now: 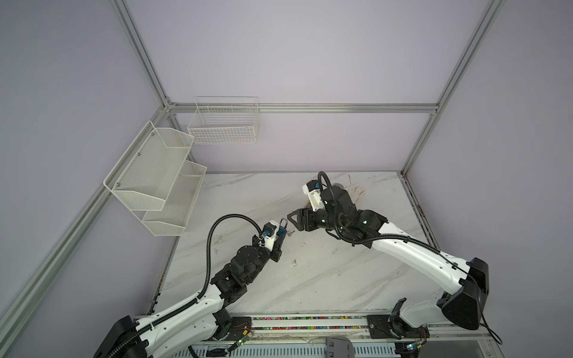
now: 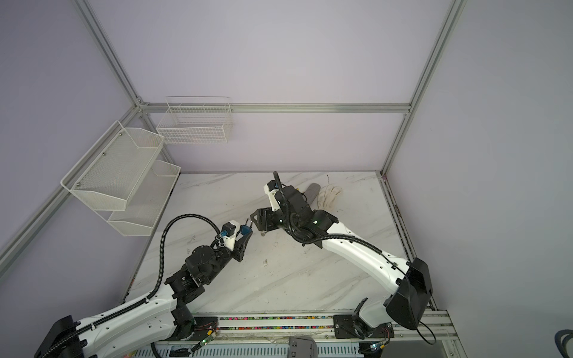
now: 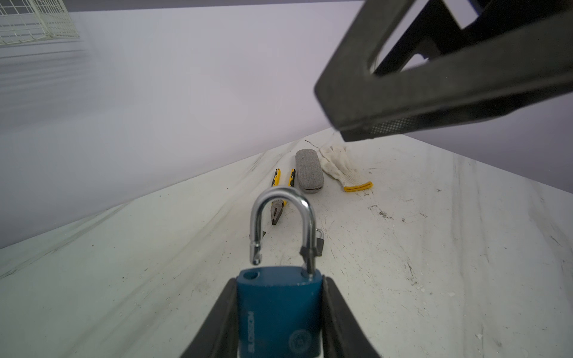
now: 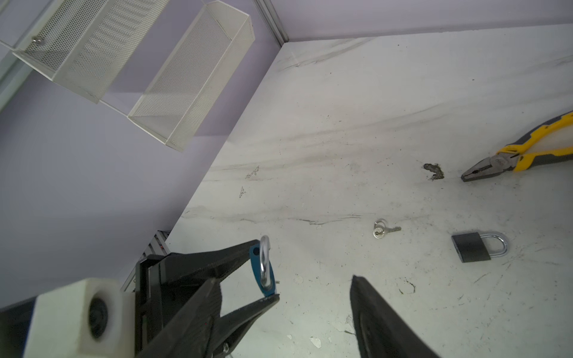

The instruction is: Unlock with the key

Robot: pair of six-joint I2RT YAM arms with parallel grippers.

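Right wrist view: our right gripper (image 4: pixel 283 277) gapes empty; the key (image 4: pixel 384 230) lies flat on the table (image 4: pixel 403 93), crosswise to its reach. In a top view the key (image 1: pixel 290 232) sits just beside it at six o'clock; our left gripper (image 3: pixel 279 283) clamps the blue padlock (image 3: pixel 279 310) at nine.

Table (image 1: pixel 310 288), 6 o'clock of centre in both top views: bare, passage free. From 12 to 2 o'clock: pliers (image 4: pixel 502 161), grey case (image 2: pixel 312 192), glove (image 2: pixel 331 194) obstruct. Centre: blue padlock (image 1: pixel 281 231) apparently just clear of right gripper (image 1: pixel 293 220).
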